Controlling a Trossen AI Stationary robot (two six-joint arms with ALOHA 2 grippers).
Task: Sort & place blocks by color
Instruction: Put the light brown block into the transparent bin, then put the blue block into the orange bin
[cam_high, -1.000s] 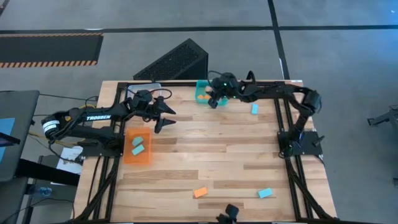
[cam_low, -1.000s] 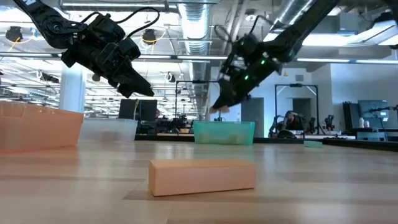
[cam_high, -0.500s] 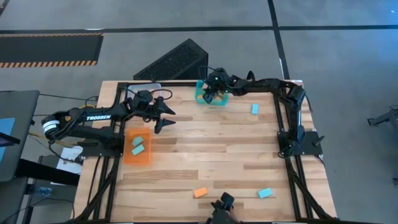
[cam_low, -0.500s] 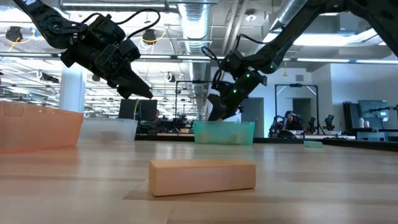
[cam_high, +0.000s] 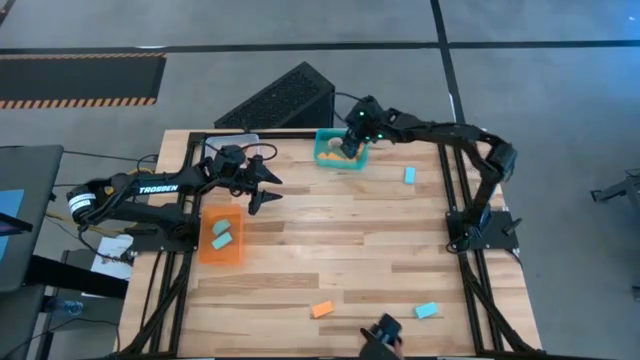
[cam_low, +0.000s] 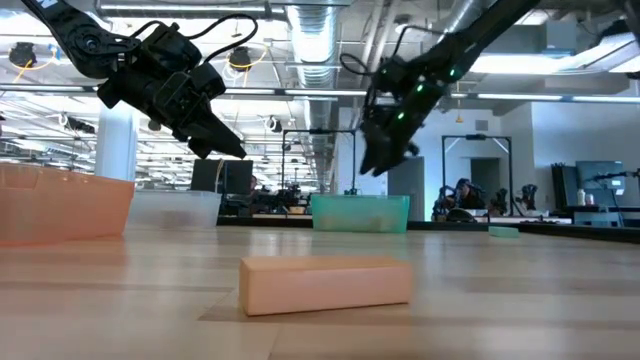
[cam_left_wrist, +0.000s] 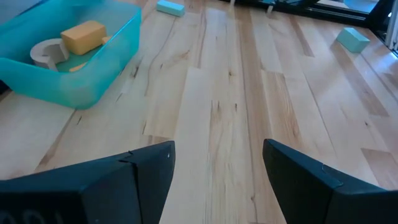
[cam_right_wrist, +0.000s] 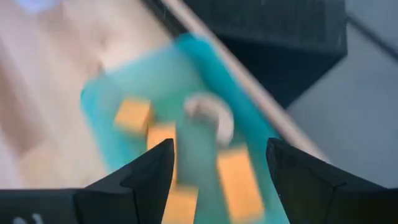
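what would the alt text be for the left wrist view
The left gripper hangs open and empty over bare wooden table. Beyond it stands a teal bin holding an orange block and a pale curved piece, with two teal blocks lying farther off on the table.

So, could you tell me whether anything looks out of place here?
Yes: the colours are crossed. The teal bin holds orange blocks, and the orange bin holds teal blocks. A pale curved piece also sits in the teal bin.
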